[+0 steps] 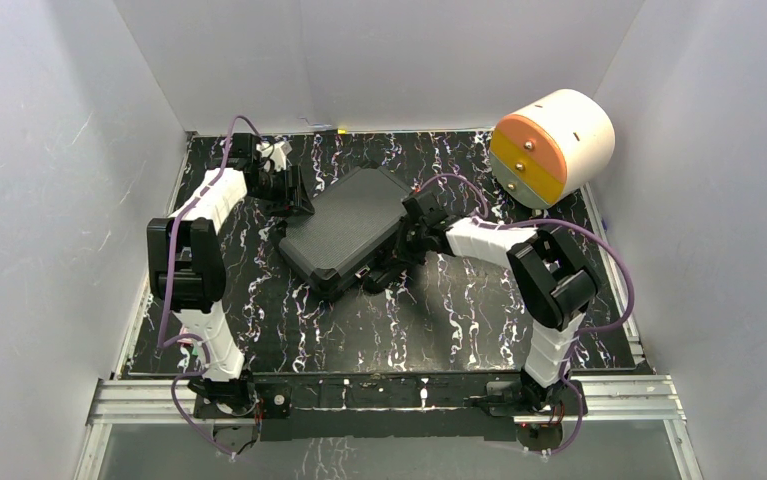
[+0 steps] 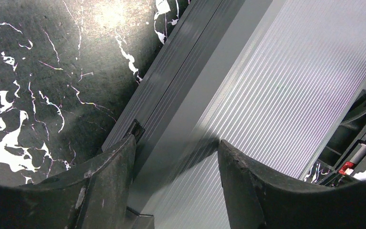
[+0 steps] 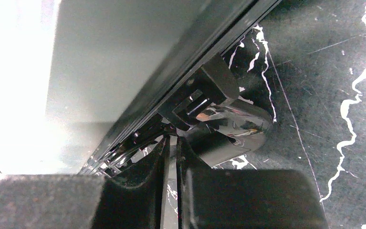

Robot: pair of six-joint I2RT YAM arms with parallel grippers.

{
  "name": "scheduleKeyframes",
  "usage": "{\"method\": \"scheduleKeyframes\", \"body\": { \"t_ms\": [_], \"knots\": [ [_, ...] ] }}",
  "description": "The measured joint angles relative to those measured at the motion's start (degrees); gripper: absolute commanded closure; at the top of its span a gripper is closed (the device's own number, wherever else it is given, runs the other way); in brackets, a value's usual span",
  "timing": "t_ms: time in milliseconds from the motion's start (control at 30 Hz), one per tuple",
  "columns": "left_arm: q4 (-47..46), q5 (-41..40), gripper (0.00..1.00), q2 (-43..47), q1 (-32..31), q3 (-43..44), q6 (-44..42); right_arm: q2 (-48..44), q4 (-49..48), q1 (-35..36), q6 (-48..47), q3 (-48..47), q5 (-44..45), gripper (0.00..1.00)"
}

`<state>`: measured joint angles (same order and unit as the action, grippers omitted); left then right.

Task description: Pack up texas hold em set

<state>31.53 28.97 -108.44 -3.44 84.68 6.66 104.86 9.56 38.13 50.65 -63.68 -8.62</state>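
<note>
Case [image 1: 344,225] lies closed, slanting across the counter [image 1: 479,310]; the left claw [image 2: 176,143], jaws apart, straddles its far-left edge, while the right claw [image 3: 171,143], pinched empty, sits just beside its near-side handle [image 3: 233,126].

A black tabletop [image 1: 459,320] veined with white is carrying a closed black case [image 1: 344,225], lying askew near its middle, and a white cylinder [image 1: 569,135] sitting at its far right corner.
</note>
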Motion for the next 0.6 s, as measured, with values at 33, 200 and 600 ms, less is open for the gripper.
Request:
{"method": "scheduleKeyframes", "body": {
  "t_ms": [33,200,600],
  "knots": [
    [-0.02,0.00,0.49,0.00,0.00,-0.02,0.00,0.22,0.48,0.09,0.04,-0.37,0.28,0.84],
    [-0.39,0.00,0.52,0.00,0.02,-0.15,0.44,0.68,2.71,0.74,0.48,-1.73,2.12,0.89],
    [-2.67,1.33,0.56,0.28,0.76,-1.75,1.99,3.89,2.67,1.73,5.62,-3.89,9.27,0.99]
  ]
}}
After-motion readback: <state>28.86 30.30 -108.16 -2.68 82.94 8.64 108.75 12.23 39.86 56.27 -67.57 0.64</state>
